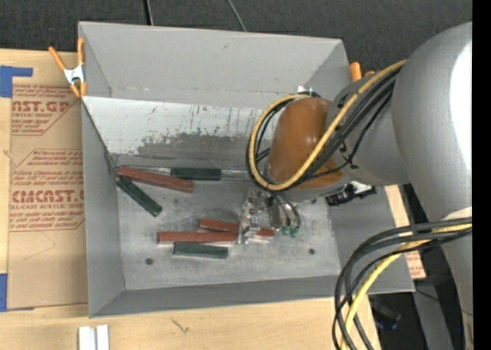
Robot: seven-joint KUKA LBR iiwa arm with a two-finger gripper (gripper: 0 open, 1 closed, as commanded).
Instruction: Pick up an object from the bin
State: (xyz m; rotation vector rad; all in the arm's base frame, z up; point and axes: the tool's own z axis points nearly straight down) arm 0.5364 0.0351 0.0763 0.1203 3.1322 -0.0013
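**Low in the bin, beside the red sticks**

Near the right side of the grey bin (103,249), the gripper (257,224) is seen down close to the floor, under the orange cover (299,141) on the arm. It is placed at the right end of a short red-brown stick (217,226) — a small red piece (265,232) is seen right by it. Whether the gripper is clenched or let go cannot be told. A longer red stick (182,238) and a dark green stick (201,249) are laid side by side just beside the short one. Farther back, a long red-brown stick (157,179) is laid next to a green stick (196,174) — a slanted green stick (140,196) is seen at the left.
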